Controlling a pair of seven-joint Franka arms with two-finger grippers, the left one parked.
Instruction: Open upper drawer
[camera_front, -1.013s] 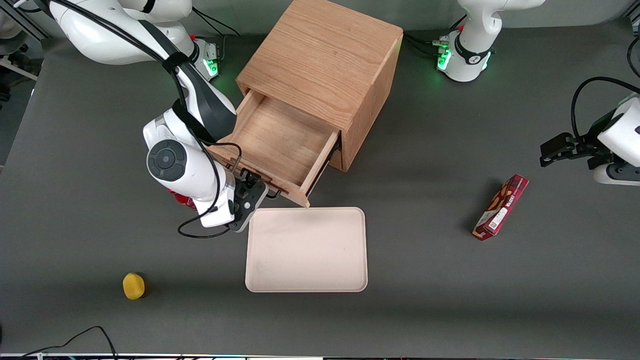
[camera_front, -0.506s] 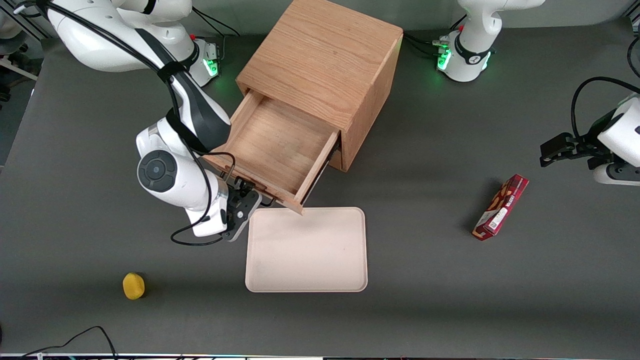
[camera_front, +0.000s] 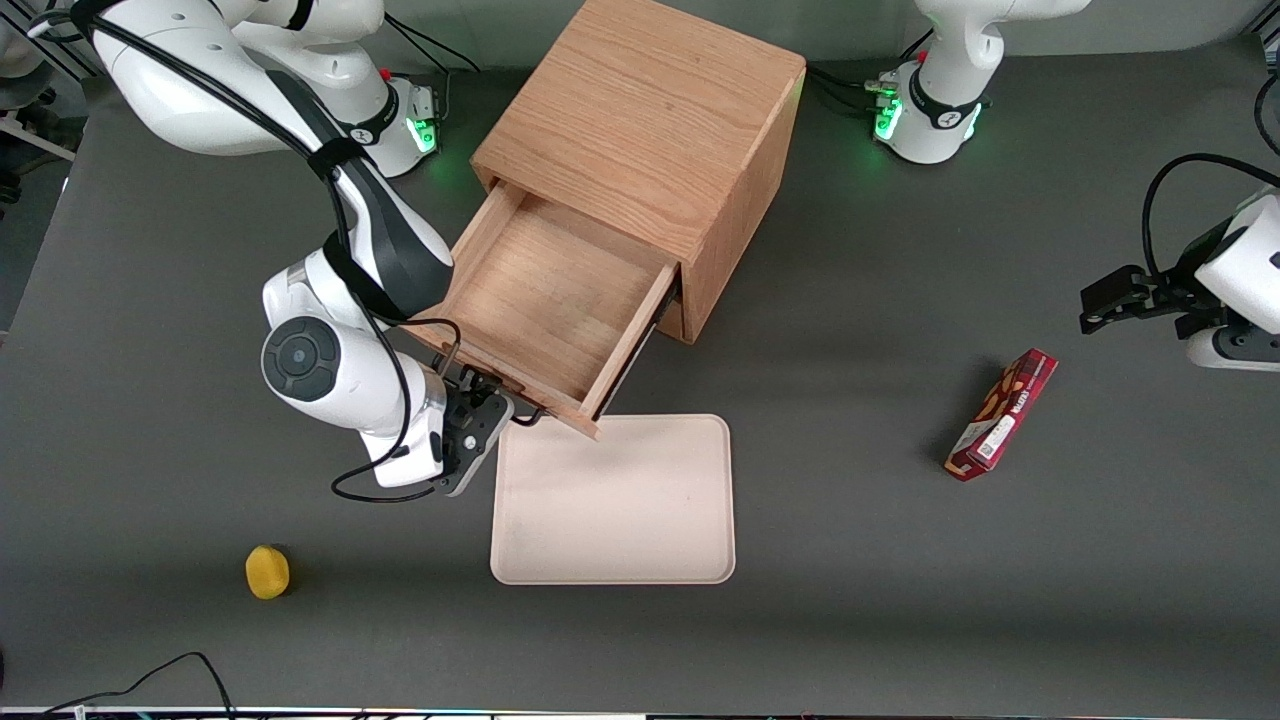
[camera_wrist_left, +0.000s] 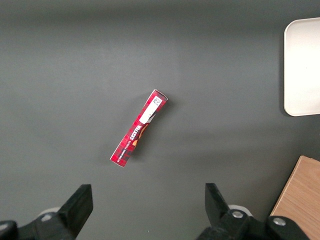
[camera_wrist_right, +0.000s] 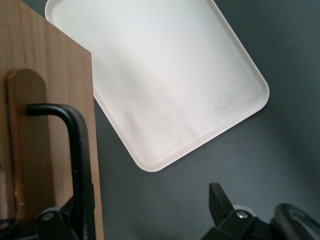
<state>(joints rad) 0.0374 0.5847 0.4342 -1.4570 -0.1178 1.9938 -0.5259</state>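
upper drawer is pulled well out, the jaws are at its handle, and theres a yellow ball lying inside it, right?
One thing is off: the upper drawer is empty, as the front view shows. The yellow ball lies on the table, nearer the front camera. The rest holds: the drawer is pulled well out with the gripper at its black handle.

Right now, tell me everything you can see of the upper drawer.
The upper drawer is light oak, pulled well out of the wooden cabinet, its plain wooden inside bare. Its front carries a thin black wire bar handle. The front corner overhangs the cream tray's edge. The gripper sits at the handle, one jaw beside the bar.
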